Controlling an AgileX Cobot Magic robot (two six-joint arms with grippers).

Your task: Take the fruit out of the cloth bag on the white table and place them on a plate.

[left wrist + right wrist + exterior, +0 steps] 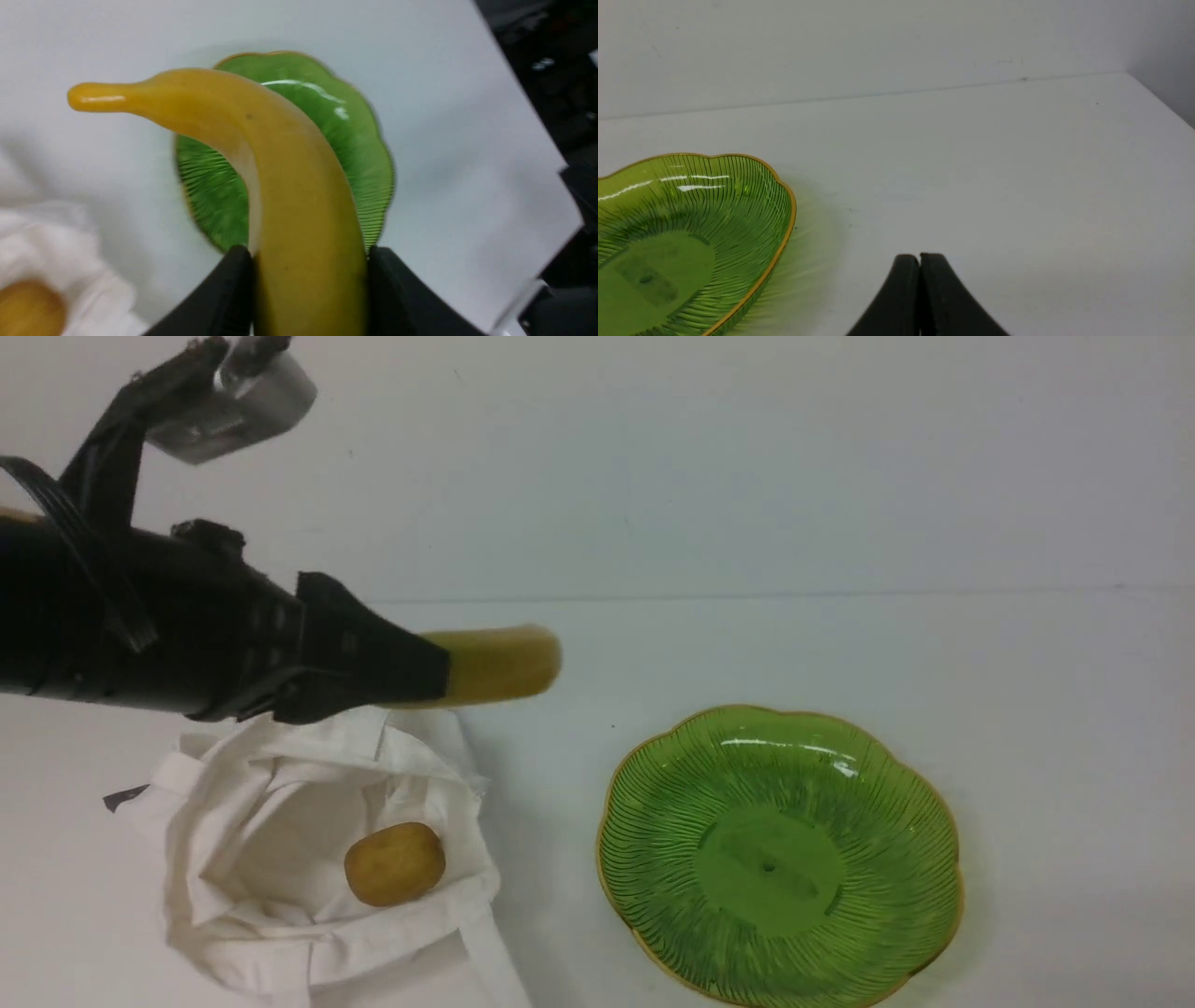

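Note:
My left gripper [439, 667] is shut on the yellow banana [499, 663], held in the air above the cloth bag [280, 859] and left of the green plate [780, 854]. In the left wrist view the banana [289, 186] runs out from between the black fingers [224, 298], with the plate [345, 140] behind it. A rounded brownish-tan fruit [394, 863] lies in the bag's open mouth. The plate holds nothing. My right gripper [920, 259] is shut on nothing, low over the white table [994, 177], beside the plate [752, 196].
The wall [653, 457] rises behind the table's far edge. A dark tag [124, 796] sticks out at the bag's left side. A strap [495, 961] of the bag trails toward the near edge. The table's right edge [528, 102] shows in the left wrist view.

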